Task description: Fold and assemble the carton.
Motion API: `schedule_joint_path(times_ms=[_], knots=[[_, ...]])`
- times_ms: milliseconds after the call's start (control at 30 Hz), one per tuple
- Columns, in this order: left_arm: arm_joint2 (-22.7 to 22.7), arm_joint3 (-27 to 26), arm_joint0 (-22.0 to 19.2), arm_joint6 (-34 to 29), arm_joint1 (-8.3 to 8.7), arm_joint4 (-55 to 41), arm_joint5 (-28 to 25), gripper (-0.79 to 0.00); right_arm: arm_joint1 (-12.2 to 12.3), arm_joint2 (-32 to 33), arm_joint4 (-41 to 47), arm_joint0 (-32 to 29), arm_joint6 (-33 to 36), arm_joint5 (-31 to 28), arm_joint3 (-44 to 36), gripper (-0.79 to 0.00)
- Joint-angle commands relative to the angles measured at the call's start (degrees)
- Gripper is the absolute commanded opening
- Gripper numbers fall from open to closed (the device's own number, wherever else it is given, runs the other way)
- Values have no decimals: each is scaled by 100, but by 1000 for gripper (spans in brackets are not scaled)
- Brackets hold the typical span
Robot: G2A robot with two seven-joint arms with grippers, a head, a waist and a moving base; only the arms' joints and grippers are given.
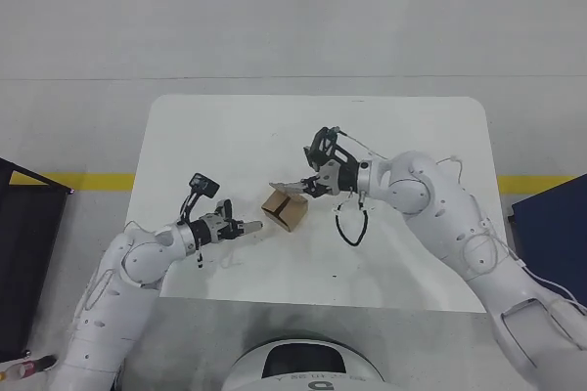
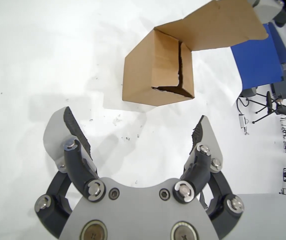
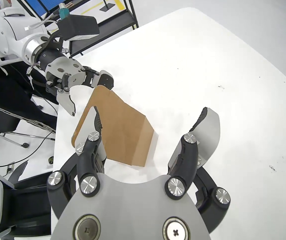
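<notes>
Both arms extend inward over the white table (image 1: 225, 127), elbows out and wrists roughly level. The left gripper (image 2: 135, 122) comes in from the robot's left side, its jaws spread wide and holding nothing. Its fingers (image 2: 76, 128) are bright metal plates faced with black ribbed pads. The right gripper (image 1: 301, 186) enters from the opposite side, its jaws also wide apart and clamped on nothing.

The carton (image 1: 285, 208) stands between the two grippers, near the middle of the table. It is a small box of plain brown corrugated board, matte, with crisp creased edges. On the end seen from the left wrist, inner flaps are folded in, with a ragged dark gap between them. One long outer flap (image 2: 223, 23) stands raised and tilts toward the right gripper, its free corners rounded. One finger (image 3: 93, 126) of the right gripper lies along this flap's outer face; whether it touches cannot be told. The left gripper is near the carton but apart from it.
</notes>
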Motion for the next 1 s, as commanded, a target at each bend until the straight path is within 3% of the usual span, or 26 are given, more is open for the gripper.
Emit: schedule_joint_path(times_ms=[0,333,667,967], knots=[[193,81,-131,54,-24,133,129,0,-14,-47,-38,10,90,21,11,-142],[838,586,-679,275,-124,345,408,-9,-96,-326,-238,37,633,184,-22,-95],[877,635,-724,533,-119,291,430,0,-102,-292,-582,-9,740,416,-146,-68],[1229,616,-800,744,-186,21,406,0,-160,-292,-587,78,852,650,-96,-117]])
